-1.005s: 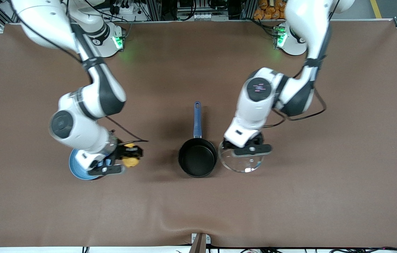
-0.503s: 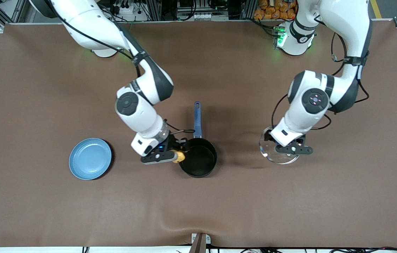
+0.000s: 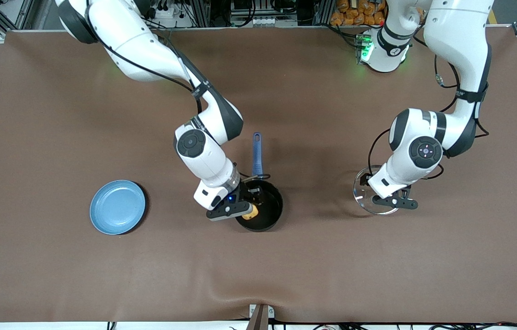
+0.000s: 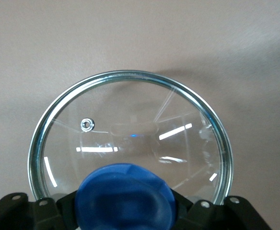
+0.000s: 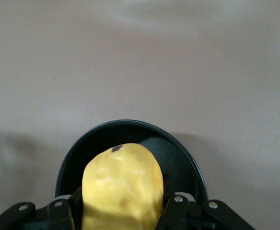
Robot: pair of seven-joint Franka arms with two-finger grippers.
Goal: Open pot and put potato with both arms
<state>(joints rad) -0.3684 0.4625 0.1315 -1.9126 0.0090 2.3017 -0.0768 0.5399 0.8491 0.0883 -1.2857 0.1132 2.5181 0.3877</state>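
Observation:
The black pot with its long blue handle stands open at the table's middle; it also shows in the right wrist view. My right gripper is over the pot's rim, shut on the yellow potato, which shows at the bottom middle of the right wrist view. My left gripper is toward the left arm's end of the table, shut on the blue knob of the glass lid, whose clear dome and metal rim show over bare table.
A flat light-blue plate lies toward the right arm's end of the table, empty. The brown mat covers the whole table. Cables and equipment sit along the edge by the robot bases.
My right gripper carried the potato from the plate to over the pot. My left gripper carried the lid from beside the pot farther toward the left arm's end.

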